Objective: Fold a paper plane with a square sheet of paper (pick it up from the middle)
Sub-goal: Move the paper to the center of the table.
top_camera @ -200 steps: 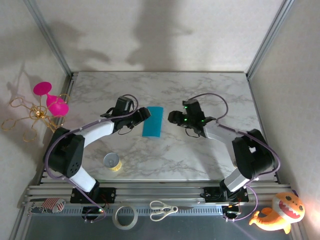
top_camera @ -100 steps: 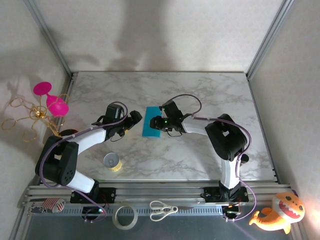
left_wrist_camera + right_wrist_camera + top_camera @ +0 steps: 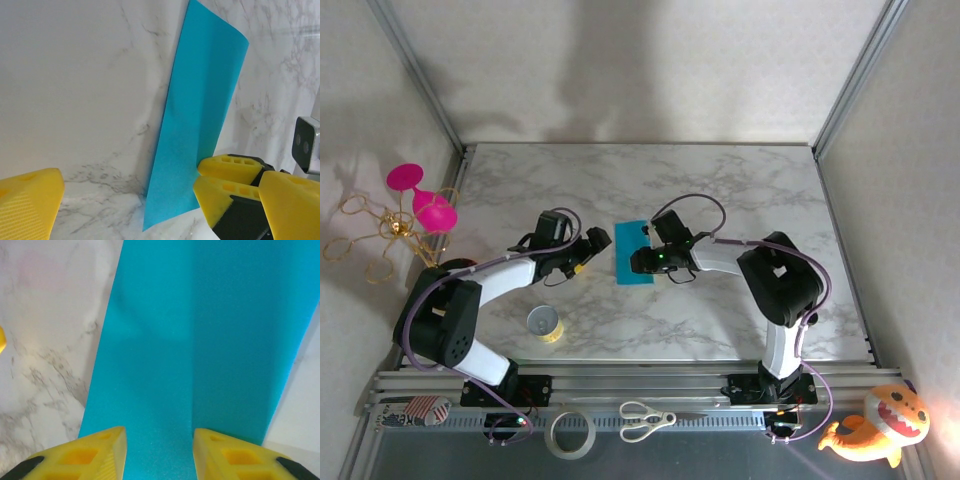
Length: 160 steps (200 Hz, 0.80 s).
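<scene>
The square sheet of paper (image 3: 632, 253) lies flat on the worktop (image 3: 740, 180) – thin, limp, easily creased. My right gripper (image 3: 158, 450) sits over its middle, narrowly parted and empty; my left gripper (image 3: 584, 254) gapes wide just left of it – I'd pinch at the middle crease

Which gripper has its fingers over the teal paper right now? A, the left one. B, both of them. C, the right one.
C: the right gripper stands over the teal paper, jaws parted, while the left gripper sits open beside the sheet's left edge.
</scene>
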Each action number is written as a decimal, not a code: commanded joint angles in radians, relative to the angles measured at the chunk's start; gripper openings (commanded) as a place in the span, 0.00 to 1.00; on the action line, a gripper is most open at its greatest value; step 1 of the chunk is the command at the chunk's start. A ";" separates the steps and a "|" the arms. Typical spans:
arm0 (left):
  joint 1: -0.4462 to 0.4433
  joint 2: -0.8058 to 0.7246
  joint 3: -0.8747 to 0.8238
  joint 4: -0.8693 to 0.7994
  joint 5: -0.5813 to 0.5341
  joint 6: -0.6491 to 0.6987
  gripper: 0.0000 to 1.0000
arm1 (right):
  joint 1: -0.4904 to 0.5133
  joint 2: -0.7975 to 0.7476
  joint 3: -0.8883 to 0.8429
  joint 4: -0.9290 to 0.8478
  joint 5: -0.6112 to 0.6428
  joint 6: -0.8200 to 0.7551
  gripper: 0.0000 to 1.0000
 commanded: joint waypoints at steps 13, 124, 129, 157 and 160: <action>-0.058 0.030 0.003 0.020 0.038 -0.033 0.99 | -0.014 -0.084 0.006 0.034 -0.054 0.043 0.43; -0.149 0.017 -0.028 0.054 -0.028 -0.121 0.94 | -0.022 -0.001 -0.026 0.063 0.071 0.316 0.42; -0.150 0.020 -0.031 0.059 -0.025 -0.126 0.92 | -0.022 0.004 -0.028 0.062 0.071 0.316 0.42; -0.159 0.047 -0.040 0.091 0.005 -0.153 0.82 | -0.023 0.025 -0.036 0.042 0.075 0.320 0.42; -0.160 0.050 -0.040 0.092 0.008 -0.154 0.80 | -0.023 0.026 -0.037 0.040 0.076 0.321 0.42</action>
